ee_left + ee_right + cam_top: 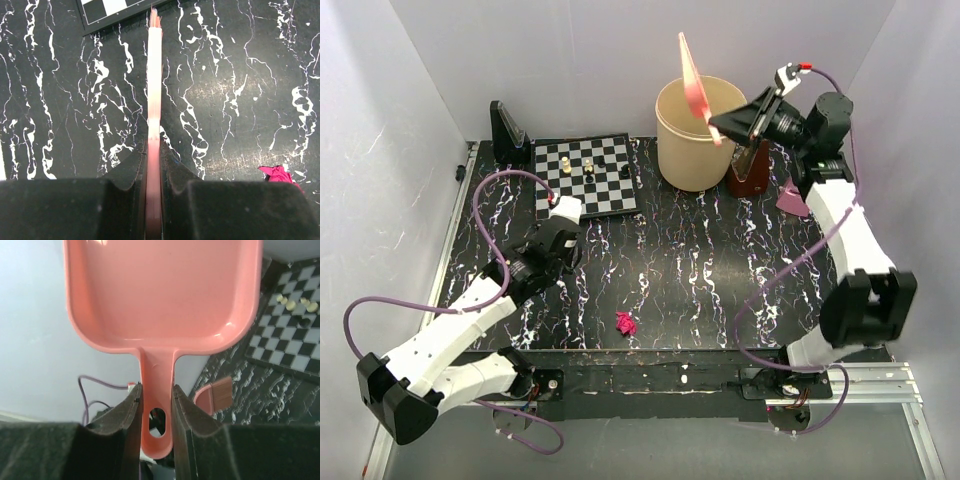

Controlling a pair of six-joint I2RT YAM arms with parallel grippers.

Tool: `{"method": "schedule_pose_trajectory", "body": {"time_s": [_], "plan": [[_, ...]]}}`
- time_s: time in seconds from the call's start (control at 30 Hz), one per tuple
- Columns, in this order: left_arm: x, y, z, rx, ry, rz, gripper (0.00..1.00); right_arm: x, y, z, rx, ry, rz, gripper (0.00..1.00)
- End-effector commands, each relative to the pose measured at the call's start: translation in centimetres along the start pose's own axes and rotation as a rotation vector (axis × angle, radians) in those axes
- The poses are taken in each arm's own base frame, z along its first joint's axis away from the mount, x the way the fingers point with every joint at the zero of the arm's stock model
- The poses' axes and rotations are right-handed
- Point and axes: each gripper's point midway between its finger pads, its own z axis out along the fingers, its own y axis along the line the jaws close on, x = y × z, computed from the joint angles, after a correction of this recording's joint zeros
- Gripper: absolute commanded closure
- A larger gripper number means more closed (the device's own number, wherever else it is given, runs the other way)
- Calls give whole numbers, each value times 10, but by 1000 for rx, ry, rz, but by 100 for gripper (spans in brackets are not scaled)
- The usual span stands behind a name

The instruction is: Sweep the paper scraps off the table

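While the right gripper [157,405] clamps the pink dustpan [165,295] by its handle, tipped up over the beige bin [692,140] at upper centre, the step looks like emptying. Left gripper [154,167] is closed on the brush [154,80]. One magenta paper scrap [626,323] sits bottom centre of the tabletop [720,270]. Next, prob.: pan back down beside it, brush sweeps it in.

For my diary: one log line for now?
left gripper: holds brush | right gripper: dustpan tipped over bin | pink scrap on table
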Motion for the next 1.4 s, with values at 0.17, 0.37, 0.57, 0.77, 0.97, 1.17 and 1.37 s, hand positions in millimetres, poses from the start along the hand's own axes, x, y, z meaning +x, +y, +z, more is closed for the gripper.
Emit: {"method": "schedule_pose_trajectory", "body": {"time_s": [0.17, 0.37, 0.57, 0.77, 0.97, 1.17, 1.37], "plan": [[-7, -7, -4, 47, -17, -6, 100, 161, -49, -46, 430, 270, -463, 99], [-3, -35, -7, 210, -9, 10, 100, 201, -126, -104, 754, 265, -511, 99], [-14, -72, -33, 464, -20, 8, 100, 224, -179, -139, 920, 294, -489, 99], [8, -136, -101, 991, 118, 15, 100, 232, -208, -156, 1012, 272, -470, 99], [48, -156, -113, 1165, 356, 43, 100, 239, -213, -154, 1000, 303, -463, 99], [61, -156, -88, 1077, 468, 72, 100, 237, -210, -156, 1006, 300, -471, 99], [60, -131, -41, 764, 514, 125, 100, 236, -208, -157, 1008, 293, -474, 99]]}}
